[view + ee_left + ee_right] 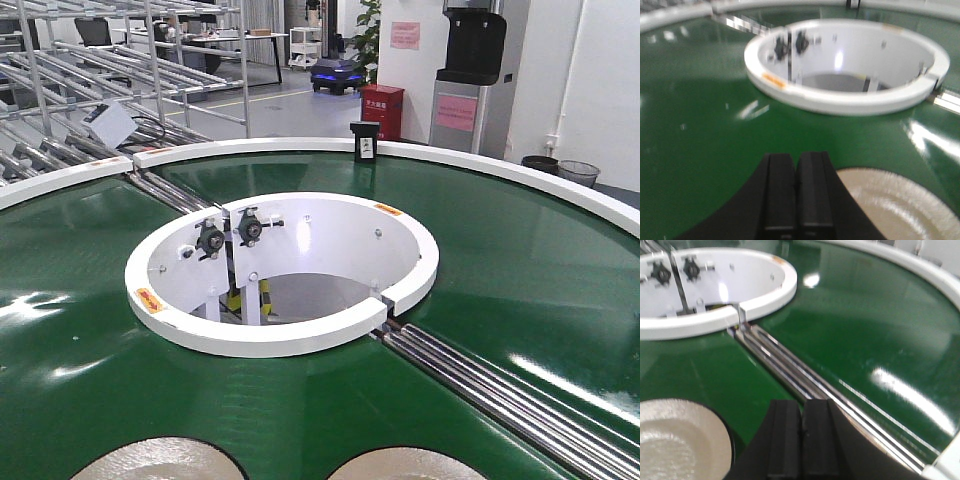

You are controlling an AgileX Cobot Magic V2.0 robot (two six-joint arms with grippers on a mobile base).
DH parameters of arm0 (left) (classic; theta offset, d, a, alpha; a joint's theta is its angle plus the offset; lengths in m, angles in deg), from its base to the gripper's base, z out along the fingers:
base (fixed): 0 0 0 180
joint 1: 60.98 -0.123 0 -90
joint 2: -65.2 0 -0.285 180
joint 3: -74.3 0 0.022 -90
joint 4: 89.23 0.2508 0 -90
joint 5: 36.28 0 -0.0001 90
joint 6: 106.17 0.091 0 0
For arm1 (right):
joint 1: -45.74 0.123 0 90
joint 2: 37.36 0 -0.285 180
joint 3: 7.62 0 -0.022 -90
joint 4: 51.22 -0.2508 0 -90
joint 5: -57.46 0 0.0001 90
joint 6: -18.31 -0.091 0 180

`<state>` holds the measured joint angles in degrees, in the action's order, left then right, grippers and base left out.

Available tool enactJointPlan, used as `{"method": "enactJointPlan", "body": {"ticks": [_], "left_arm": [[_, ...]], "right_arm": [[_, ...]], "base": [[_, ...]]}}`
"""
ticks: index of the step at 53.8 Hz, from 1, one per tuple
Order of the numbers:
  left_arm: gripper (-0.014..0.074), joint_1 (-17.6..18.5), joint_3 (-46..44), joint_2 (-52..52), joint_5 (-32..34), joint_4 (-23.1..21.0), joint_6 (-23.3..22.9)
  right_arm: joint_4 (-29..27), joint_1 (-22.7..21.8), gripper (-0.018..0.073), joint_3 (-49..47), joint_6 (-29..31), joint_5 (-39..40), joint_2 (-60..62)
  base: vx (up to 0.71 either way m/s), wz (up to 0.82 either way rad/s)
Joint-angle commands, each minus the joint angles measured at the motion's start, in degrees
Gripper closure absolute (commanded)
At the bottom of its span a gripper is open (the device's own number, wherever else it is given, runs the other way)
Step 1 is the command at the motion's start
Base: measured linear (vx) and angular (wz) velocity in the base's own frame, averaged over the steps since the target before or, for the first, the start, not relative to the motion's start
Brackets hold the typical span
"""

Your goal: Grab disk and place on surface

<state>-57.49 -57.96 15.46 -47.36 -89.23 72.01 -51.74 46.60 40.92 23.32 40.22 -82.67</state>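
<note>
Disk (890, 205) beside the left gripper (796, 161) is blurred and cut off.

We can read no wording for certain, white characters on the red box (382, 108) at one o'clock too small, pink notice (405, 35) illegible, orange sticker (150, 300) at eight o'clock on the white ring (300, 342) blurred.

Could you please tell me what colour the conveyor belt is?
The belt is glossy dark green, clearest in the front-facing view.

R gripper (801, 440) jaws were closed, pads touching, above green belt (855, 315). Pale disk (675, 440) lay on belt at lower left; metal rollers (790, 370) ran diag. toward white ring (715, 322).
</note>
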Motion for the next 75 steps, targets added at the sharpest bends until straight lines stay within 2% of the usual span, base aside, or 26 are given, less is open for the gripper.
{"method": "enactJointPlan", "body": {"ticks": [1, 10, 17, 26, 35, 38, 42, 46, 50, 54, 61, 68, 71, 75], "left_arm": [[0.0409, 0.0, -1.6, -3.6, 3.7, -0.3, -0.5], [0.019, 0.0, -1.6, -9.3, 3.8, 0.0, -0.5], [0.0097, 0.0, -1.6, -12.8, 4.2, -0.3, -0.6], [0.0096, 0.0, -2.0, -16.9, 2.1, -0.3, -2.0], [0.0096, -1.0, -7.7, -22.4, -6.5, -0.4, -2.3], [0.0096, -2.0, -11.0, -24.7, -8.5, -0.6, -3.8], [0.0096, -4.1, -15.4, -27.8, -9.6, -3.0, -6.1], [0.0106, -7.1, -20.0, -31.0, -11.5, -7.8, -5.4], [0.0127, -9.6, -23.5, -34.3, -14.9, -13.3, 0.5], [0.0143, -12.1, -26.2, -38.2, -19.9, -22.1, 12.0], [0.0147, -16.2, -26.3, -43.0, -25.4, -36.1, 28.3], [0.0147, -19.1, -26.3, -46.7, -30.2, -43.6, 41.0], [0.0147, -20.0, -26.3, -47.9, -31.5, -44.9, 44.4], [0.0147, -20.6, -26.3, -49.3, -32.8, -45.7, 46.7]], "right_arm": [[0.0, -0.3, 0.0473, -2.0, -0.2, 4.5, -2.8], [0.0, -0.3, 0.0323, -2.0, -0.2, 4.5, -6.5], [0.0, -0.3, 0.0191, -2.0, -0.2, 4.5, -8.3], [0.0, -0.3, 0.0057, -2.0, -0.2, 4.4, -10.3], [0.0, -0.3, 0.0029, -2.0, -0.2, 3.8, -11.0], [0.0, -0.3, 0.0029, -2.0, -0.2, 3.5, -11.0], [0.0, -0.3, 0.0029, -2.0, -0.2, 3.2, -11.0], [0.0, -0.3, 0.0029, -2.0, -0.2, 2.9, -11.0], [0.0, -0.3, 0.0029, -2.0, -0.2, 2.5, -11.0], [0.0, -0.3, 0.0029, -2.0, -0.2, 2.1, -11.0], [0.1, -0.3, 0.0029, -2.0, -0.2, 1.4, -11.0], [0.5, -0.3, 0.0029, -2.0, -0.2, 1.0, -11.0], [0.5, -0.3, 0.0029, -2.0, -0.2, 1.0, -11.0], [0.5, -0.3, 0.0029, -2.0, -0.2, 1.0, -11.0]], "base": [[0.0, 0.0], [0.0, 0.0], [0.0, 0.0], [0.0, 0.0], [0.0, 0.0], [0.0, 0.0], [0.0, 0.0], [0.0, 0.0], [0.0, 0.0], [0.0, 0.0], [0.0, 0.0], [0.0, 0.0], [0.0, 0.0], [0.0, 0.0]]}}
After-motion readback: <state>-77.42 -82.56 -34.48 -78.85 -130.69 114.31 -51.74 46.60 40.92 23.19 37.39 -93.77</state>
